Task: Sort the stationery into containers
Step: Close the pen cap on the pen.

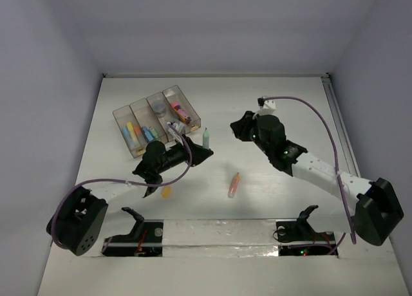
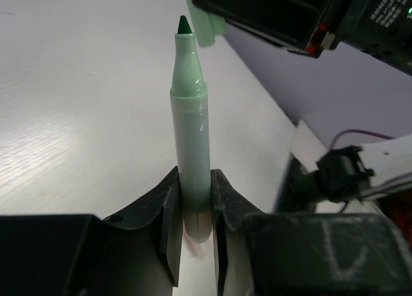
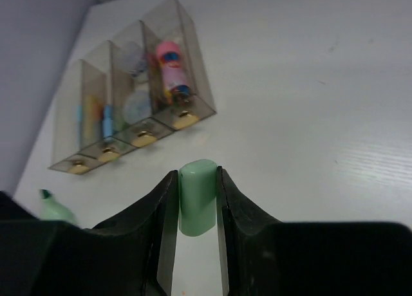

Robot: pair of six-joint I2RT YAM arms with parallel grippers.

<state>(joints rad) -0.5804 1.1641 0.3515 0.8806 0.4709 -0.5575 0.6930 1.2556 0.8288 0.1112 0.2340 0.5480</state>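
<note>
- Two end effectors each pinch one half of a single pen. The left end effector (image 2: 194, 183) is pressed tight on the barrel of an uncapped green marker (image 2: 190, 125), gripping it near the rear end.
- The right end effector (image 3: 197, 180) is closed on the matching pale green cap (image 3: 196, 203). I cannot tell which end of the cap is the mouth.
- The marker's long axis runs straight out from the left fingers with the dark nib leading. In the top view it aims toward the far side of the counter (image 1: 257, 180).
- It is held off the surface, just beside the near right corner of the tray (image 1: 119, 116).
- The cap hangs just past the nib, not touching it and a little to one side.
- Judged from this, the step in hand is recapping before the marker is filed. The next move calls for lining the cap's mouth up with the nib, then pushing along the marker's axis.
- Further out, the tray's four compartments already hold pieces. An orange marker (image 1: 234, 185) lies on the counter between the arms, not yet sorted.
</note>
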